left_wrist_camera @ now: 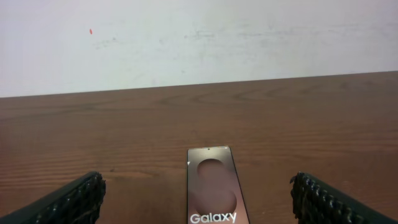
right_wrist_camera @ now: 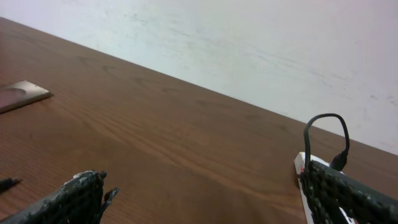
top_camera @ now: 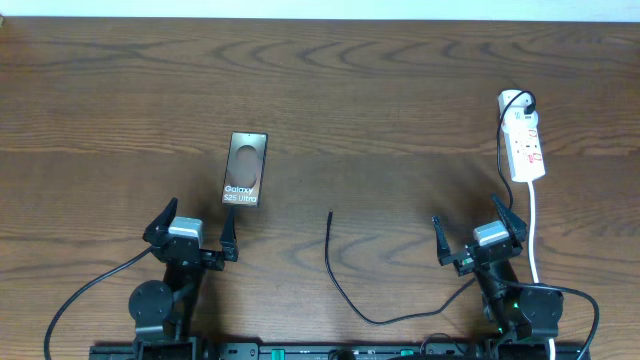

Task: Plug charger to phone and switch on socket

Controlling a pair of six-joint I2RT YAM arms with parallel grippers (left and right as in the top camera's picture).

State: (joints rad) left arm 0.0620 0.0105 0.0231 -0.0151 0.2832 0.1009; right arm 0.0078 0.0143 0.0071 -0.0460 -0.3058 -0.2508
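The phone (top_camera: pixel 244 170) lies flat on the wooden table left of centre, brown screen up with white "Galaxy S25 Ultra" text; it also shows in the left wrist view (left_wrist_camera: pixel 214 191), straight ahead between the fingers. The charger (top_camera: pixel 336 268) is a thin black cable curving from its plug tip at mid-table toward the front edge; its tip shows in the right wrist view (right_wrist_camera: pixel 7 183). The socket (top_camera: pixel 524 139) is a white power strip at far right with a black plug in it, partly visible in the right wrist view (right_wrist_camera: pixel 305 180). My left gripper (top_camera: pixel 192 228) and right gripper (top_camera: pixel 478 232) are open and empty.
The white cord (top_camera: pixel 535 232) runs from the power strip toward the front edge, passing just right of my right gripper. A pale wall (left_wrist_camera: pixel 199 37) stands behind the table's far edge.
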